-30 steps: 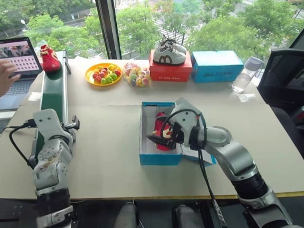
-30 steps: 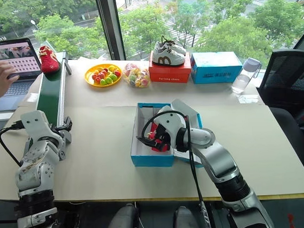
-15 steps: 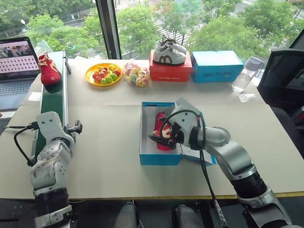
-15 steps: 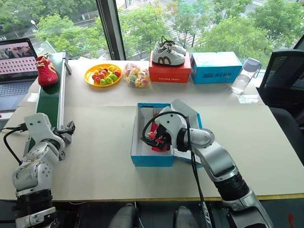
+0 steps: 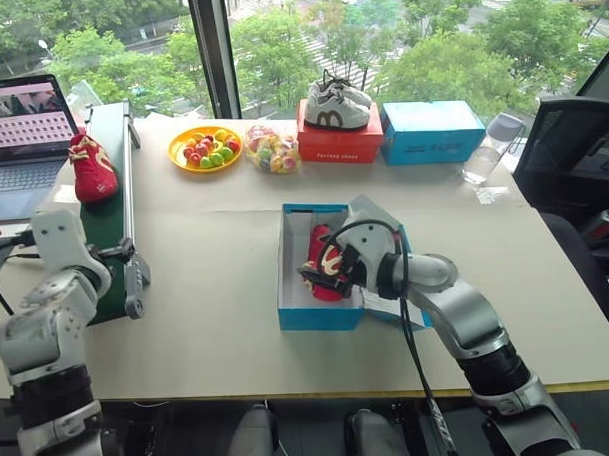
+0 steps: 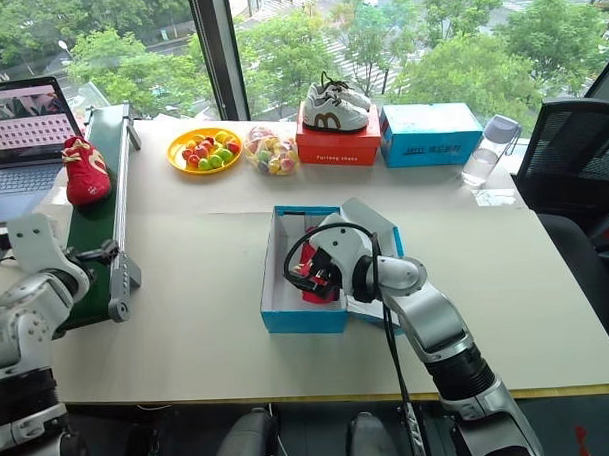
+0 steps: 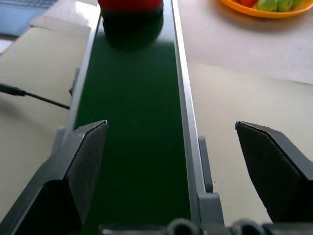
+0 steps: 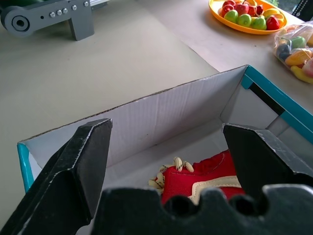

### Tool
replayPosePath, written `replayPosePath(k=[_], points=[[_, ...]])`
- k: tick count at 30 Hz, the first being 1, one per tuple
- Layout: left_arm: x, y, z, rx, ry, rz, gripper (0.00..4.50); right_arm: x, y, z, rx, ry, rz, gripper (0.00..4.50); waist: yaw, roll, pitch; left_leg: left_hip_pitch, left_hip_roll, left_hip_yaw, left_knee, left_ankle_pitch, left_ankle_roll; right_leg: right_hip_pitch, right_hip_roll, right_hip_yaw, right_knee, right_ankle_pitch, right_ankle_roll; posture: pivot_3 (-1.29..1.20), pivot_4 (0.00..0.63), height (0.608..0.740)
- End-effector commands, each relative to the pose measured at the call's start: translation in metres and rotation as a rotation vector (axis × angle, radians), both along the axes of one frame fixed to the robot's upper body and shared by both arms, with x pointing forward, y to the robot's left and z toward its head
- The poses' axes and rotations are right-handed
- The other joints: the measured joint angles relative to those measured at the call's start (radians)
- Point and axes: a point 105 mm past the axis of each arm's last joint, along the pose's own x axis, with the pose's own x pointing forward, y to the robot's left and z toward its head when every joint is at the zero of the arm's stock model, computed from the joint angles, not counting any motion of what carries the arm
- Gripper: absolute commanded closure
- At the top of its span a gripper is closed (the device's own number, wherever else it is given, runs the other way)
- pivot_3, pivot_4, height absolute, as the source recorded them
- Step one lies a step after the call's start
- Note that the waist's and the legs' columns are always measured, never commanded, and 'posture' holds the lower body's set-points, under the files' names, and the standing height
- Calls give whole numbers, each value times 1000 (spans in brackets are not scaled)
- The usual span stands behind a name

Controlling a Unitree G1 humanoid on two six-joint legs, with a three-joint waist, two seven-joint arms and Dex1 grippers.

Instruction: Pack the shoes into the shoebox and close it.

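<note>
The blue shoebox (image 5: 306,314) stands open at the table's middle, its lid (image 5: 420,320) folded out to the right under my right arm. One red shoe (image 5: 318,250) lies inside it. My right gripper (image 8: 166,127) hovers open just above that shoe (image 8: 205,178), touching nothing. The other red shoe (image 5: 90,165) rides on the green conveyor belt (image 5: 111,210) at the left. My left gripper (image 7: 171,127) is open over the belt's near end, pointing along it toward that shoe (image 7: 129,4), well short of it.
Along the far edge sit a yellow fruit plate (image 5: 206,148), a bag of fruit (image 5: 273,149), white sneakers (image 5: 338,105) on a red box (image 5: 342,145), a plain blue box (image 5: 433,131) and a bottle (image 5: 487,152). A laptop (image 5: 26,123) stands far left, a chair (image 5: 572,159) right.
The red shoe has travelled down the belt toward me. My left arm swung left, lining up with the belt. A person's hand left the laptop. The right arm stayed put.
</note>
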Motion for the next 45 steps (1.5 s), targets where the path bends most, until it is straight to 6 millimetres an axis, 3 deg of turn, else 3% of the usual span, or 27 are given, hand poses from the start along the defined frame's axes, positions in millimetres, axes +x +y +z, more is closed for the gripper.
replayPosePath(k=[1, 16, 27, 29, 37, 45], points=[[-3, 6, 35, 49, -94, 23, 0, -1, 3, 14, 16, -58, 12, 233, -1, 0, 0, 0, 0, 0, 0, 0, 0, 0, 0, 0, 0, 0, 0, 0, 150, 737], [-11, 24, 27, 50, -71, 97, 0, -1, 1, 11, 16, -51, 1, 233, -4, 0, 0, 0, 0, 0, 0, 1, 0, 0, 0, 0, 1, 0, 0, 0, 150, 737], [-15, 27, -20, -61, 30, 133, 0, 0, 0, 13, 15, -56, 0, 233, -3, -1, 0, 0, 0, 0, 0, 1, -1, 0, 0, 0, 1, 0, 0, 0, 150, 737], [-14, 25, -17, -70, 0, 127, 537, 0, 0, 15, 17, -60, -1, 0, -2, -1, 0, 0, 0, 0, 0, 1, -1, 0, 0, 0, 1, 0, 0, 0, 150, 737], [-11, 25, -15, -78, -5, 127, 3098, 2, 2, 19, 22, -72, 3, 0, 5, -1, -1, 2, 0, 0, 0, 0, -10, 0, 0, 0, 4, 0, 0, 0, 150, 737], [-8, 22, -16, -111, -29, 124, 3098, 3, 0, 23, 26, -83, -7, 0, 7, -1, -1, 2, 1, -1, 0, 1, -12, 0, 0, -1, 4, 1, 0, 0, 150, 737]])
